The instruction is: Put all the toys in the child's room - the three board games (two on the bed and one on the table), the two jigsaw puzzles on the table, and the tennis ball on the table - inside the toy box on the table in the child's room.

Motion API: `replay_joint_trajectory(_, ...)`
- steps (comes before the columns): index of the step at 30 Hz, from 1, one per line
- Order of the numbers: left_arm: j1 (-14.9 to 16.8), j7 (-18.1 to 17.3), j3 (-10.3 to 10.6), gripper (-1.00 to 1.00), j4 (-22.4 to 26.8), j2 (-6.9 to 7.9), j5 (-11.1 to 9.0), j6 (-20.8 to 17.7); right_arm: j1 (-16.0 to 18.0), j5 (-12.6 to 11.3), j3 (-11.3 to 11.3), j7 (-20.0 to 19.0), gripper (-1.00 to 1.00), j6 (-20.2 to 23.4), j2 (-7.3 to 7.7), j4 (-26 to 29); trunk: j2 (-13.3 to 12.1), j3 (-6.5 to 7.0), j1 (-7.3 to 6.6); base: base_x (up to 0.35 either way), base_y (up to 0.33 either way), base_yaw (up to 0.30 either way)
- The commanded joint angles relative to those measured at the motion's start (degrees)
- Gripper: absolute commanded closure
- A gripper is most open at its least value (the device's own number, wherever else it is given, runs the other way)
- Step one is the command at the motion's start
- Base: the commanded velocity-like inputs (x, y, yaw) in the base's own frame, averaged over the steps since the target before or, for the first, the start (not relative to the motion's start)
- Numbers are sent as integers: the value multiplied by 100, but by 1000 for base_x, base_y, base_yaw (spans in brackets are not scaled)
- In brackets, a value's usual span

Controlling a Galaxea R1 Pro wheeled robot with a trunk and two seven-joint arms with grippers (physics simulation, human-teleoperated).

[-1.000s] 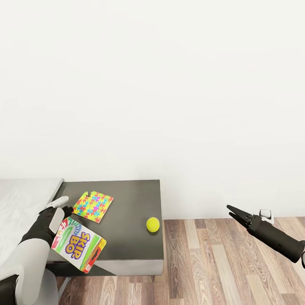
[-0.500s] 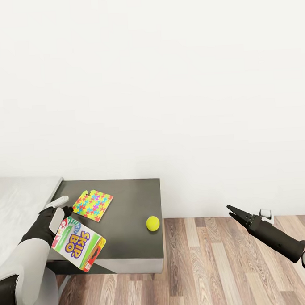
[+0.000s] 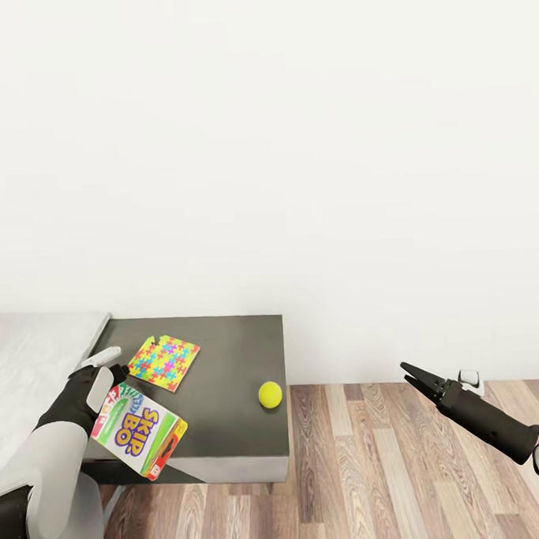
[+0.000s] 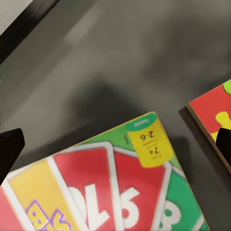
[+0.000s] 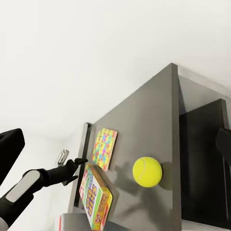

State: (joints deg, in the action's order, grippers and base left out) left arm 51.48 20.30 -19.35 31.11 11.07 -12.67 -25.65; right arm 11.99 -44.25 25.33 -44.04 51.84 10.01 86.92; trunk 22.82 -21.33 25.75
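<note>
SKIP-BO box (image 3: 138, 431), green-white-red, flat, tilted

I see a green, white and red SKIP-BO box (image 3: 140, 431), a multicolour jigsaw square (image 3: 164, 363), a yellow-green ball (image 3: 270, 395), a dark grey bench (image 3: 228, 382) and a brown plank floor (image 3: 376, 485).

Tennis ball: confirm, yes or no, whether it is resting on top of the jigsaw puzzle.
No: the tennis ball sits on the bare dark cabinet top, well apart from the jigsaw puzzle.
</note>
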Motion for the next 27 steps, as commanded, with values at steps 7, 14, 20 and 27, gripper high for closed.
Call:
replay_joint_trajectory(7, 3, 36, 1, -100, 9, -3, -60, -19, 5, 4, 5, -17, -100, 28, 1, 1, 10, -51, 3, 0, 0, 0)
replay_joint_trajectory(14, 3, 36, 1, -100, 9, -8, -60, -16, 5, 4, 5, -17, -100, 28, 1, 1, 10, -112, 3, 0, 0, 0)
replay_joint_trajectory(20, 3, 29, 1, -100, 9, -7, -60, -11, 5, 4, 0, -17, -100, 28, 1, 1, 10, -167, 3, 0, 0, 0)
replay_joint_trajectory(27, 3, 27, -1, -100, 9, -9, -60, -11, 5, 4, 4, -17, -100, 28, 1, 1, 10, -194, 3, 0, 0, 0)
